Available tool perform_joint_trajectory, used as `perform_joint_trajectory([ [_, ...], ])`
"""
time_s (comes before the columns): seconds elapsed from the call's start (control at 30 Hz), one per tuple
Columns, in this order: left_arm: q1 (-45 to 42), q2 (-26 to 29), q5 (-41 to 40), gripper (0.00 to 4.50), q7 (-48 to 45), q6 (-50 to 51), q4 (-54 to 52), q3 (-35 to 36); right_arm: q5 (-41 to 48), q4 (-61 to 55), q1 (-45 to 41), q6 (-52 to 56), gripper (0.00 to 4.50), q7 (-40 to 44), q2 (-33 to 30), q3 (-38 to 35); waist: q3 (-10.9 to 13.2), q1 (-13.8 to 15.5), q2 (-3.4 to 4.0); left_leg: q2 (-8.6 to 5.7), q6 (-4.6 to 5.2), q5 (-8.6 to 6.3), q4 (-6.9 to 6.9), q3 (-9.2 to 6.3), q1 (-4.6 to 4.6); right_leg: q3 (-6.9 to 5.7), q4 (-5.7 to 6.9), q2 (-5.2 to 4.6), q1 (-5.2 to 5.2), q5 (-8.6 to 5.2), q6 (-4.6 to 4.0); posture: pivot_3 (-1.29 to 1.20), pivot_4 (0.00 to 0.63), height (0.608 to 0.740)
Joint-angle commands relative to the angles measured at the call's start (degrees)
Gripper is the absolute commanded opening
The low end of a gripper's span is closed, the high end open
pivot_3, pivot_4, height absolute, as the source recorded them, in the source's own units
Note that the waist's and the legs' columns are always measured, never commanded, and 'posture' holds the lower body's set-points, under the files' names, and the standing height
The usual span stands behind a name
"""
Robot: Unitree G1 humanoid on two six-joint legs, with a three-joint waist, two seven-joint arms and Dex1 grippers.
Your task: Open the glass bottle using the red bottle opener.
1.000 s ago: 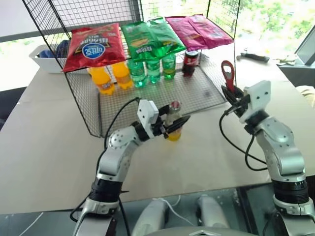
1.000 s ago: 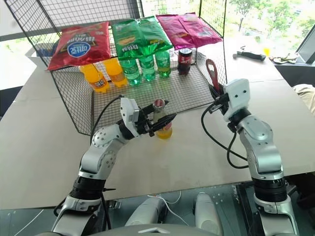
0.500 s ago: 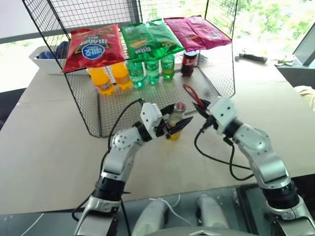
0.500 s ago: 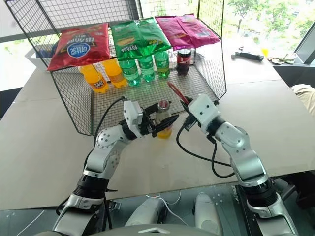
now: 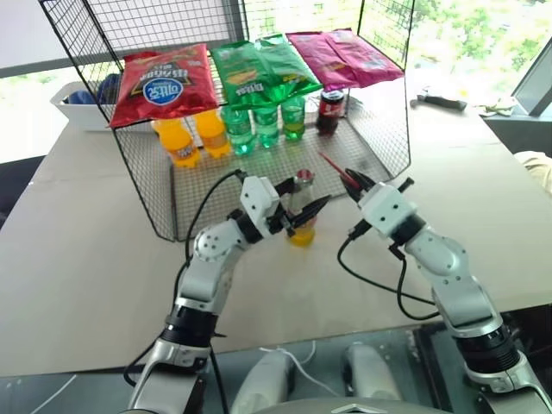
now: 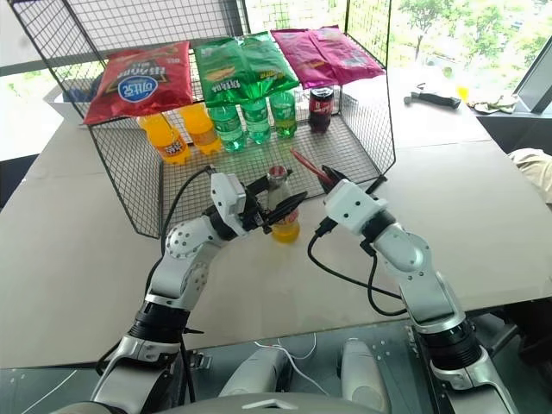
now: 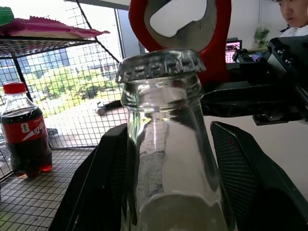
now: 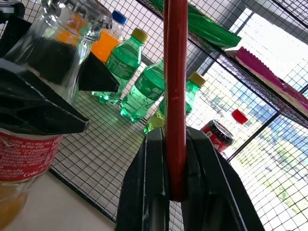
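bottle (image 5: 301, 211) clasped in left pincer (image 5: 296, 216)

Glass bottle (image 5: 301, 213) on table (image 5: 78, 250), opener (image 5: 337, 170) to its right, rack (image 5: 259, 164) behind

I see the glass bottle (image 7: 168, 144) as clear and glossy under a crimped metal cap (image 7: 161, 65); the red bottle opener (image 7: 180, 29) looks smooth plastic; the wire rack (image 5: 259, 168) is matt black mesh.
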Motion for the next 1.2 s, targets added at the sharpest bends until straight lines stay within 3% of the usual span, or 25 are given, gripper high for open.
perform_joint_trajectory([
  [0.03, -0.6, 1.3, 1.1, 2.25, 0.8, 0.6, 1.4, 1.5, -1.7, 0.3, -2.0, -2.3, 0.0, 0.6, 0.7, 1.8, 0.0, 0.0, 0.0, 0.0, 0.0, 0.0, 0.0, 0.0, 0.01, 0.0, 0.0, 0.0, 0.01, 0.0, 0.0, 0.0, 0.15, 0.74],
  [0.27, -0.7, 1.3, 0.9, 2.25, 0.7, 1.4, 1.6, 1.2, -5.8, 3.3, -4.0, -5.5, 0.0, 0.5, 1.1, 4.3, 0.0, 0.0, 0.0, 0.0, 0.0, 0.0, 0.0, 0.0, 0.02, 0.0, -0.01, 0.0, 0.01, 0.0, 0.0, 0.0, 0.15, 0.74],
  [0.43, -0.6, 1.1, 0.6, 2.25, 0.7, 2.0, 1.4, 0.9, -13.4, 7.8, -6.2, -11.0, 0.0, -2.0, -0.5, 6.4, 0.0, 0.0, 0.0, 0.0, 0.0, 0.0, 0.0, -0.01, 0.1, -0.01, -0.01, 0.01, 0.11, 0.0, 0.0, 0.0, 0.15, 0.74],
  [0.93, 0.7, 0.9, 0.2, 2.25, 0.6, 3.3, -0.1, 0.6, -31.2, 26.7, -11.3, -29.5, 0.0, -18.4, -1.0, 11.3, -0.1, 0.0, -0.05, 0.07, 0.0, -0.01, -0.2, 0.28, 0.77, 0.25, -0.03, 0.12, 0.56, -0.02, 0.0, 0.0, 0.15, 0.74],
  [1.2, 0.4, 0.7, 0.2, 2.25, 0.2, 3.4, 1.3, 1.1, -22.4, 39.1, -11.4, -34.5, 0.0, -14.3, 5.5, 13.3, -0.2, -0.2, -0.09, 0.29, -0.02, 0.0, -0.25, 0.4, 0.86, 0.4, -0.04, 0.31, 0.62, 0.02, -0.07, 0.0, 0.15, 0.74],
])
